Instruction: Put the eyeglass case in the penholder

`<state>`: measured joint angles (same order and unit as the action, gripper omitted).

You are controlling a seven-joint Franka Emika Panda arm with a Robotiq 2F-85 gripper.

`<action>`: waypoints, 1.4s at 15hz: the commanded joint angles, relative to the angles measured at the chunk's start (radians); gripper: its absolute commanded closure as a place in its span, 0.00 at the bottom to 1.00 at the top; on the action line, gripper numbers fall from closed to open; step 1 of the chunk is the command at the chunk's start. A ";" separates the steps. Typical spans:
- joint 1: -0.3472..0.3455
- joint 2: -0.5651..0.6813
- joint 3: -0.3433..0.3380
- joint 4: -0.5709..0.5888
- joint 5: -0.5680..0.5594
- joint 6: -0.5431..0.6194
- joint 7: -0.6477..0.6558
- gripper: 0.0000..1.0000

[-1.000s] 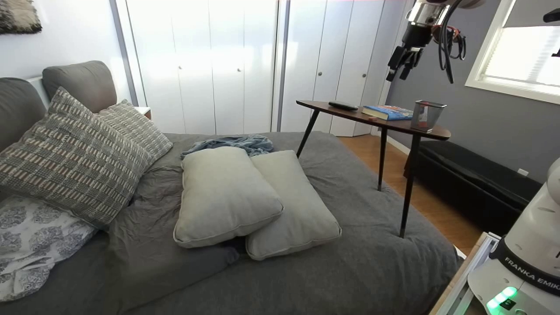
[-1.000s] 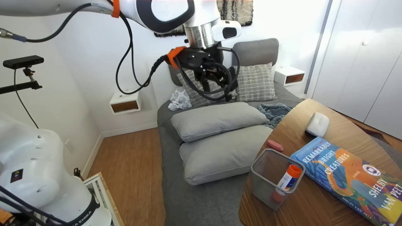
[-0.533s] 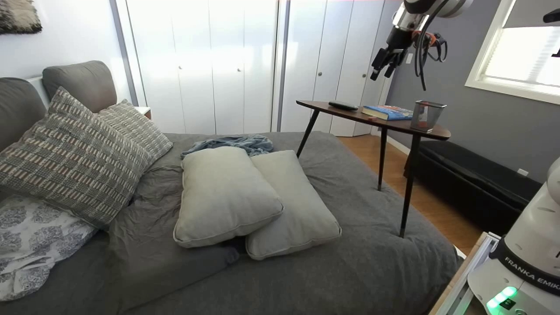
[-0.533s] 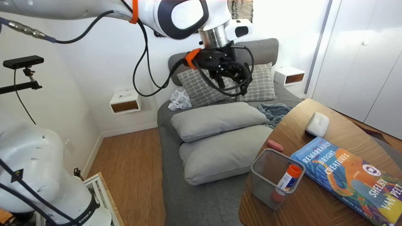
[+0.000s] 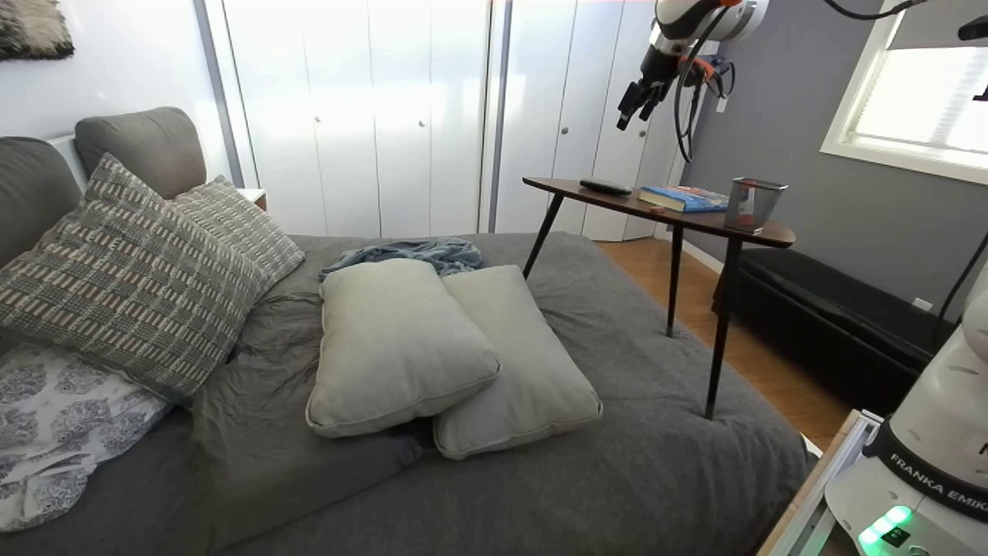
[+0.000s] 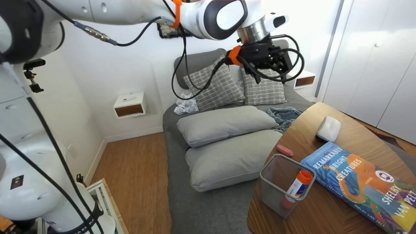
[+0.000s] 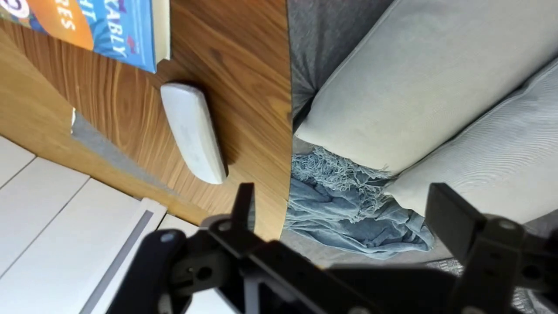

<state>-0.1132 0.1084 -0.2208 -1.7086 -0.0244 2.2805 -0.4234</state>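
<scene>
Jaws wide and empty, I'm presumably preparing a grasp, needing centring over the eyeglass case (image 7: pixel 192 133) beside the book (image 7: pixel 100 24).

the eyeglass case (image 7: pixel 193 133) is whitish on top, the penholder (image 6: pixel 274 201) grey, the counter (image 7: pixel 257 87) wood-grained brown, the book (image 6: pixel 360 186) blue, orange and yellow, one pillow (image 5: pixel 139 286) grey with pale dashes.

White and smooth, the arm (image 6: pixel 130 11) flashed dark-ringed joints (image 6: pixel 230 18) and a silver collar (image 6: pixel 253 31)! Orange straps (image 6: pixel 234 55) hugged black cables (image 6: pixel 215 69), and black was the hand (image 7: pixel 341 196), too! White FRANKA lettering (image 5: pixel 935 479) crossed the dark base band (image 5: pixel 942 492), green lights (image 5: pixel 878 530) glowing!
</scene>
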 commanded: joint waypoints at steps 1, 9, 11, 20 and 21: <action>-0.075 0.174 0.034 0.232 0.074 -0.057 -0.132 0.00; -0.137 0.274 0.072 0.336 0.041 -0.082 -0.102 0.00; -0.137 0.276 0.074 0.345 0.041 -0.089 -0.102 0.00; -0.274 0.526 0.129 0.599 0.143 -0.120 -0.159 0.00; -0.289 0.562 0.136 0.639 0.141 -0.129 -0.160 0.00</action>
<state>-0.3476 0.5380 -0.1195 -1.2417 0.0869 2.1945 -0.5531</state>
